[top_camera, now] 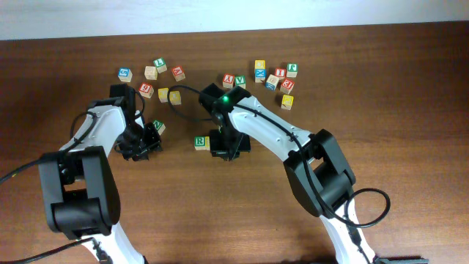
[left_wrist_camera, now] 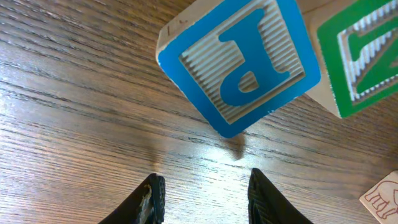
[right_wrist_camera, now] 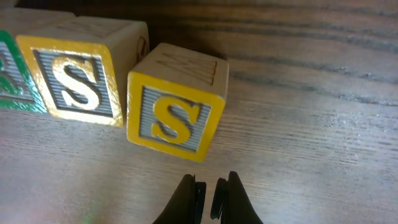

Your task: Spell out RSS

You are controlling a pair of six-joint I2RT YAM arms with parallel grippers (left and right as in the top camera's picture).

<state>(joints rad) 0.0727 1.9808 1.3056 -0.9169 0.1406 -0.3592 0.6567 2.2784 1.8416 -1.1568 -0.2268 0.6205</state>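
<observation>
In the right wrist view two yellow S cubes stand side by side: one point(right_wrist_camera: 78, 78) further left, the other point(right_wrist_camera: 177, 115) slightly turned and just ahead of my fingers. A green-bordered cube point(right_wrist_camera: 7, 81) shows at the left edge beside them. From overhead the white R cube point(top_camera: 202, 142) sits just left of my right gripper point(top_camera: 229, 147), which hides the S cubes. The right gripper point(right_wrist_camera: 208, 186) is shut and holds nothing. My left gripper point(left_wrist_camera: 205, 193) is open over bare wood, short of a blue P cube point(left_wrist_camera: 239, 62).
A green-lettered cube point(left_wrist_camera: 360, 56) sits right of the P cube, and another cube corner point(left_wrist_camera: 382, 196) shows at the lower right. Overhead, loose cubes cluster at the back left point(top_camera: 150, 72) and back centre.
</observation>
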